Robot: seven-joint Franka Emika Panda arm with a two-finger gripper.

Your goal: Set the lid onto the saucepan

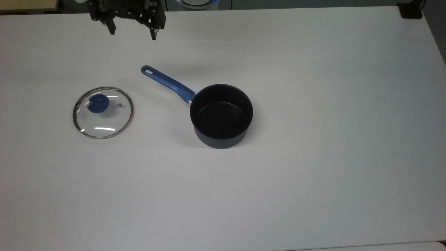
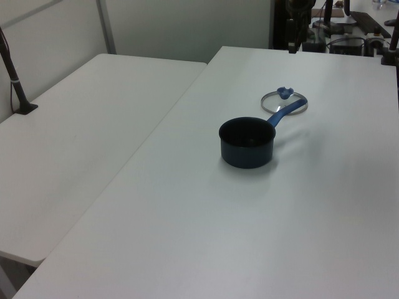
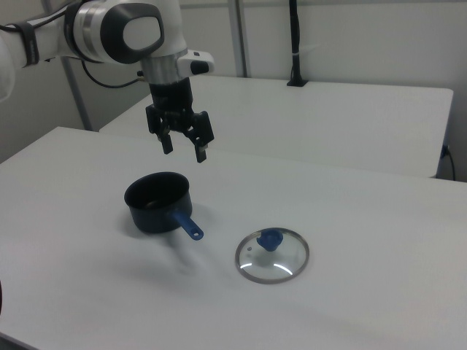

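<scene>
The lid (image 1: 103,118) lies flat on the white table (image 1: 313,181) at the top view's left, its blue knob (image 1: 98,103) up. The saucepan (image 1: 221,116) stands upright near the middle, with nothing inside and its blue handle (image 1: 167,83) pointing toward the top view's upper left. My gripper (image 1: 132,33) hangs open and holds nothing at the far edge, above and behind the handle's end and apart from both things. In the right view the gripper (image 3: 183,151) hovers high over the table on the saucepan's handle side, with the lid (image 3: 272,255) lower right. The left view has the saucepan (image 2: 247,142) in front of the lid (image 2: 284,101).
A second white table (image 2: 75,143) adjoins this one on the left view's left, with a black pole (image 2: 15,81) clamped at its edge. A black block (image 1: 411,10) sits at the top view's upper right corner. Wide bare tabletop surrounds both things.
</scene>
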